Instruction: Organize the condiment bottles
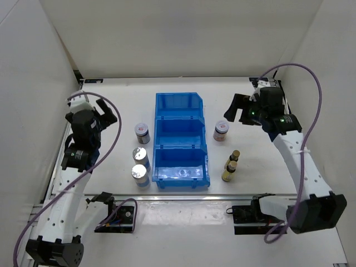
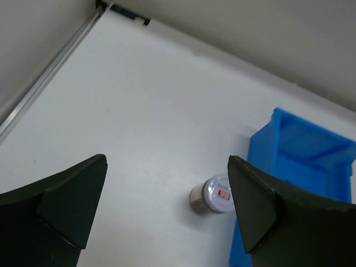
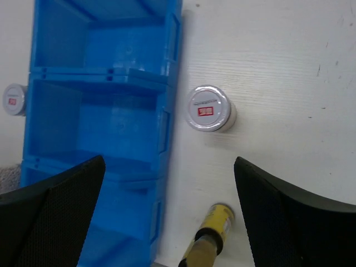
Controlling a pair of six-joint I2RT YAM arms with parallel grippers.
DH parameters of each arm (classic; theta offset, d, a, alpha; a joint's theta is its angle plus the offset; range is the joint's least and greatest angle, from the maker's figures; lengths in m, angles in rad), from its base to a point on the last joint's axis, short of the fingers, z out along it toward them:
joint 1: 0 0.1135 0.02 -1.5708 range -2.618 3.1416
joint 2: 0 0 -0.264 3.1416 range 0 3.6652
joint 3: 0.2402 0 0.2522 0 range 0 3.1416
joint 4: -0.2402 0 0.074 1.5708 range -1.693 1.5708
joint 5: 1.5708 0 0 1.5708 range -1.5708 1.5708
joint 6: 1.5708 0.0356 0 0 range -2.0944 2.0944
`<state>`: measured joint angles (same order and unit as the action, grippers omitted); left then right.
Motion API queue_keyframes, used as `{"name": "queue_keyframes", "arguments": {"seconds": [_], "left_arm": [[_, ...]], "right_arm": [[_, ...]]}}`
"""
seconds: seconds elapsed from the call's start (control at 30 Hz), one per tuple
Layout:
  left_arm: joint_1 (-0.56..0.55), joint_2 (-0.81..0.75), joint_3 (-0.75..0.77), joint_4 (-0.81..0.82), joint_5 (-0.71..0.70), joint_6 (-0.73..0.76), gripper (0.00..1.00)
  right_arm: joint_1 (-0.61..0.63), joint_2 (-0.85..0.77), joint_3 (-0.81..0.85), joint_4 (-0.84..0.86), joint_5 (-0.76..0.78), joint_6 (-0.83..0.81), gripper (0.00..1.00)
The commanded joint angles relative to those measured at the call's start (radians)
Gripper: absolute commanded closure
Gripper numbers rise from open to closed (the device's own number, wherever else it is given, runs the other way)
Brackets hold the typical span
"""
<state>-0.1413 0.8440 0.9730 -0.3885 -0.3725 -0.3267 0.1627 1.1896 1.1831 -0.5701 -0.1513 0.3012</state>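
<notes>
Six condiment bottles stand on the table around the blue bin [image 1: 181, 118]. Left of it are a red-and-white-labelled jar [image 1: 143, 133] and two silver-capped shakers [image 1: 141, 158] [image 1: 139, 175]. Right of it are a second jar [image 1: 221, 131] and two amber bottles with yellow labels [image 1: 234, 158] [image 1: 228, 171]. My left gripper [image 1: 105, 114] is open and empty above the table, left of the first jar [image 2: 214, 194]. My right gripper [image 1: 236, 108] is open and empty, above the second jar [image 3: 207, 108] and one amber bottle [image 3: 210, 236].
The bin [image 3: 100, 105] has three empty compartments. White walls enclose the table on the left, back and right. A metal rail [image 2: 50, 72] runs along the left wall. Cables loop over both arms.
</notes>
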Motion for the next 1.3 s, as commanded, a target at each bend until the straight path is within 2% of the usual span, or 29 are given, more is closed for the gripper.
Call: {"name": "queue_keyframes", "arguments": {"seconds": [0.0, 0.13, 0.2, 0.23, 0.37, 0.5, 0.7, 0.97, 1.13, 1.27], "left_arm": [[-0.032, -0.036, -0.013, -0.029, -0.106, -0.09, 0.0], [-0.041, 0.032, -0.002, -0.041, 0.018, -0.11, 0.0], [-0.041, 0.032, -0.048, 0.015, 0.101, -0.051, 0.0], [-0.052, 0.032, -0.059, 0.058, 0.175, -0.038, 0.0], [-0.076, 0.023, -0.1, 0.1, 0.276, -0.038, 0.0], [-0.086, 0.043, -0.1, 0.1, 0.276, -0.048, 0.0], [-0.086, 0.052, -0.091, 0.091, 0.236, -0.048, 0.0], [-0.086, 0.07, -0.08, 0.062, 0.196, -0.057, 0.0], [-0.086, 0.079, -0.089, 0.062, 0.176, -0.066, 0.0], [-0.086, 0.079, -0.089, 0.062, 0.176, -0.066, 0.0]], "right_arm": [[0.086, -0.074, 0.113, -0.175, 0.208, -0.002, 0.0], [0.086, -0.123, 0.122, -0.289, 0.119, -0.02, 0.0], [0.086, -0.145, 0.098, -0.301, 0.119, -0.03, 0.0], [0.086, -0.145, 0.076, -0.301, 0.18, -0.021, 0.0], [0.086, -0.085, 0.125, -0.332, 0.243, -0.033, 0.0], [0.086, 0.078, 0.223, -0.376, 0.338, 0.001, 0.0], [0.086, 0.315, 0.328, -0.355, 0.282, 0.019, 0.01], [0.146, 0.573, 0.403, -0.283, 0.292, 0.019, 0.03], [0.175, 0.691, 0.429, -0.274, 0.275, 0.019, 0.07], [0.186, 0.725, 0.429, -0.252, 0.289, 0.029, 0.17]]}}
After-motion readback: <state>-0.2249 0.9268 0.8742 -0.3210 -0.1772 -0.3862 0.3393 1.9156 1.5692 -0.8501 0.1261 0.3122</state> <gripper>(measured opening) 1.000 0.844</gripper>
